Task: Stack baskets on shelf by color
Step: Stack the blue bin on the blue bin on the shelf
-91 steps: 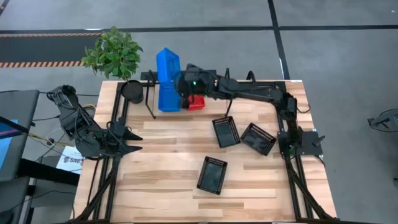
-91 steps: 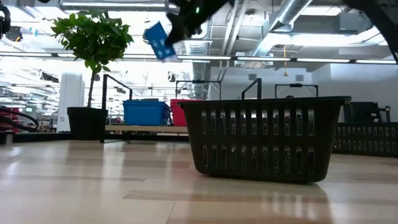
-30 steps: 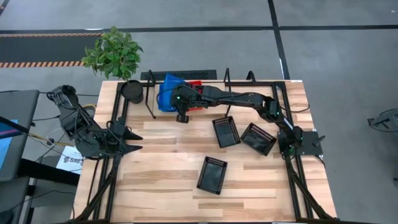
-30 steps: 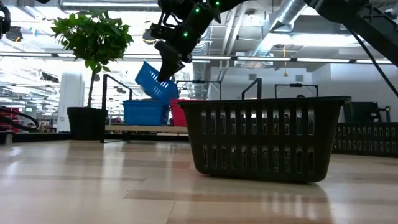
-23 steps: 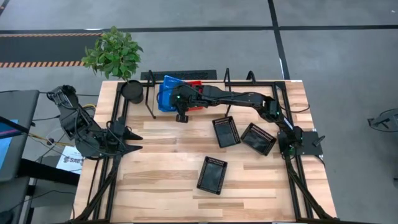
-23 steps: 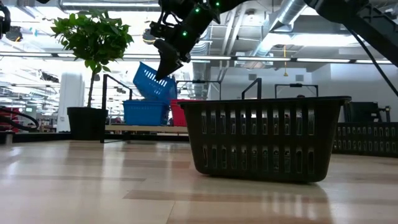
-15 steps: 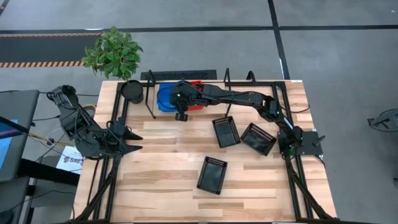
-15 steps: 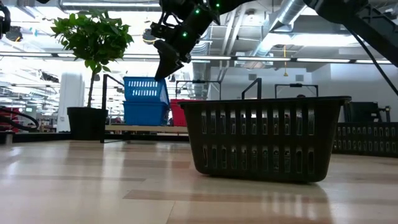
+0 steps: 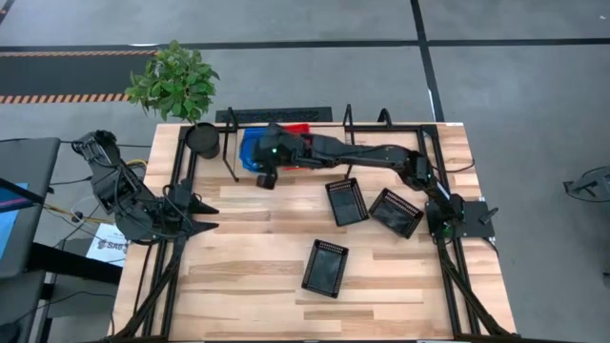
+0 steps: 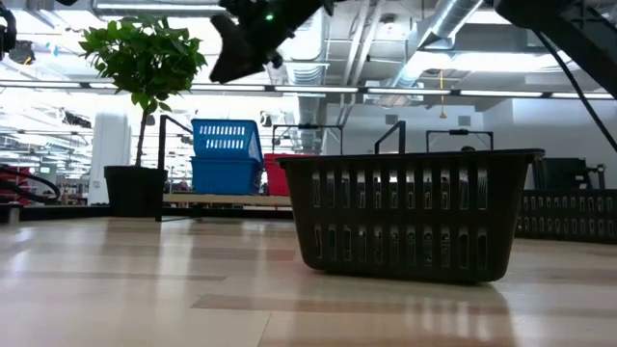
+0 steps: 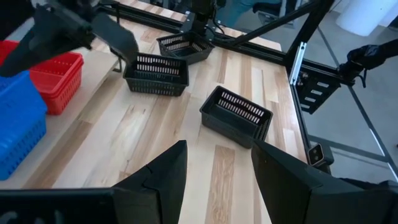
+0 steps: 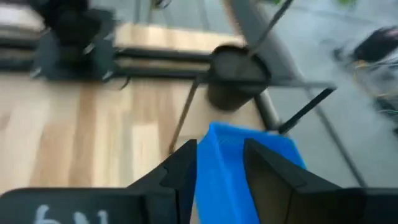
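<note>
Because the blue baskets (image 10: pixel 227 154) sit nested on the shelf (image 10: pixel 222 200) beside the red basket (image 9: pixel 297 129), the right tool (image 12: pixel 219 163) hovers spread above them, while three black baskets (image 9: pixel 345 201) wait on the tabletop (image 9: pixel 238 248).

Grey concrete floor (image 9: pixel 534 76), exposed ceiling ducts (image 10: pixel 453 29), leafy potted plant (image 9: pixel 173 78)

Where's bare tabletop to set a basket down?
Free: the near strip below the lone black basket, and the wood between the left gripper and that basket. Crowded: around the two black baskets and the blue stack under the right gripper.
</note>
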